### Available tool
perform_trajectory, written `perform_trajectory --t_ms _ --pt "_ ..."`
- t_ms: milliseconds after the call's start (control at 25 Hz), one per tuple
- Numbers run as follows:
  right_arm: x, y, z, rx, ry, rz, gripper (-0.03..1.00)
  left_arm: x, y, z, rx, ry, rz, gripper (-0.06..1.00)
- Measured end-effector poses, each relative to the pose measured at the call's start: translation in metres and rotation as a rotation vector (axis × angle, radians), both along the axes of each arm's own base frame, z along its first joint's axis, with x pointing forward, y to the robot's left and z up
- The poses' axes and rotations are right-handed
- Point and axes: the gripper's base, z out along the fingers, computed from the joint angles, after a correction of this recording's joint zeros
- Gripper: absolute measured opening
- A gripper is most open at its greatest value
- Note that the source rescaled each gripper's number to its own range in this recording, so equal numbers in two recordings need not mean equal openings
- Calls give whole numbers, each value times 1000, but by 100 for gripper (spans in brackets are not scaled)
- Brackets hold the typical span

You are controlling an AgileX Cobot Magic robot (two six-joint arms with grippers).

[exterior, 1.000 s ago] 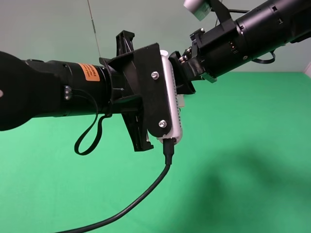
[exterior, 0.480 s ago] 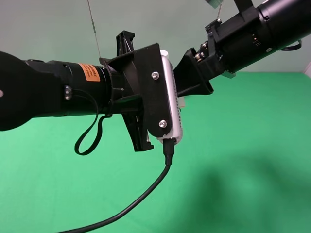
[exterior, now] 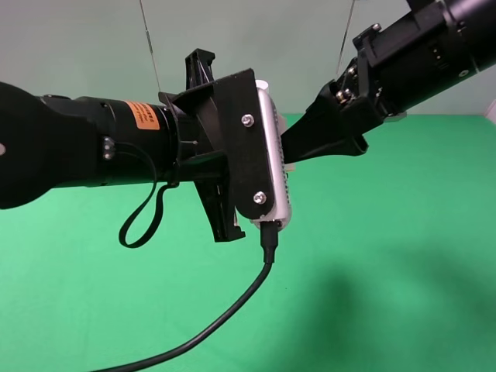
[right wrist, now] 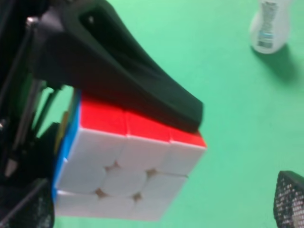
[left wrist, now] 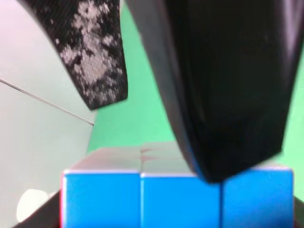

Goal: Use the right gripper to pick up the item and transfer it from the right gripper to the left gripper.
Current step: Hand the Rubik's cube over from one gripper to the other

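Right wrist view: the left end effector (right wrist: 142, 95) clamps the item (right wrist: 128, 166) by its red face. With the right end effector (exterior: 310, 143) spread clear, the handover looks made.

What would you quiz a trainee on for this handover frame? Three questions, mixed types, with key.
1. True or false: in the right wrist view, a white bottle sits on the green surface, apart from the puzzle cube.
2. In that view, which cube face does one jaw of the right gripper lie against? A) red B) white C) yellow
3. Short answer: which cube colour faces the left wrist camera?
Key: 1 true; 2 A; 3 blue.
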Motion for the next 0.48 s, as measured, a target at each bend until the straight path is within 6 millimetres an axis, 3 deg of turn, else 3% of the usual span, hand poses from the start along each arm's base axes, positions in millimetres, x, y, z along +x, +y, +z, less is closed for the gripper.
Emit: perform_trajectory --t_ms 480 --pt "-15 -34 21 -131 -94 -159 100 0 0 0 0 1 0 2"
